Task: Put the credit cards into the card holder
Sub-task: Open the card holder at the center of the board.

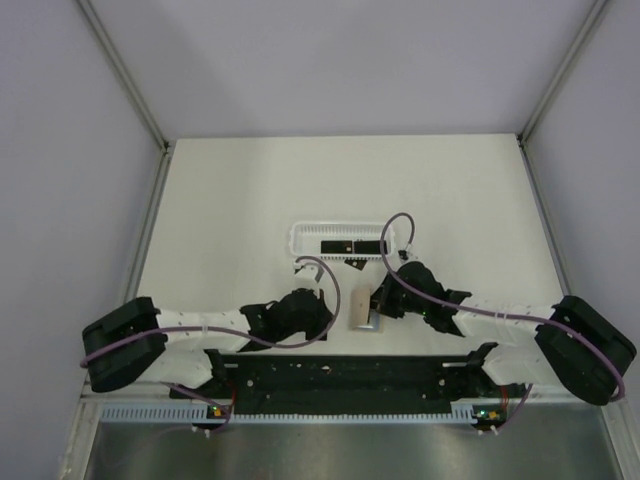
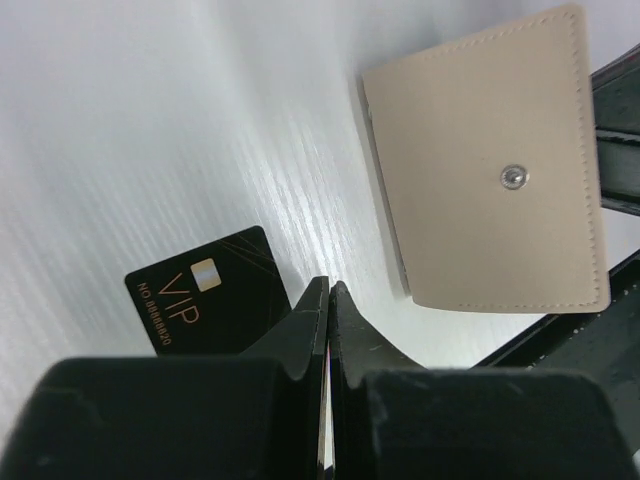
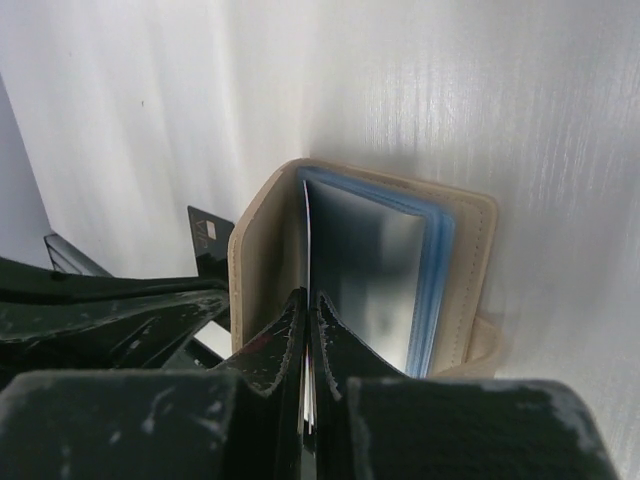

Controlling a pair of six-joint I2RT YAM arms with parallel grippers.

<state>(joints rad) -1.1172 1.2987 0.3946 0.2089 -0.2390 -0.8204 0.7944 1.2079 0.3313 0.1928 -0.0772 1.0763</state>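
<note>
While right gripper (image 3: 308,300) pinches card holder (image 3: 262,262) open, left gripper (image 2: 328,292) is shut on nothing, a credit card (image 2: 205,300) still on the table; next: grasp it, align edge with sleeve (image 3: 370,280).

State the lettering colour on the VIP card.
Gold, on a black credit card; best in the left wrist view.

My left arm (image 1: 190,325) and right arm (image 1: 505,322) were white, dotted tubes between black joints, each with a bulky black housing (image 1: 122,343) at the shoulder. A thin purple cable (image 1: 337,290) looped along each. My left gripper (image 2: 328,300) had smooth matte-black wedge fingers; my right gripper (image 3: 308,305) had its own scuffed with pale flecks.
</note>
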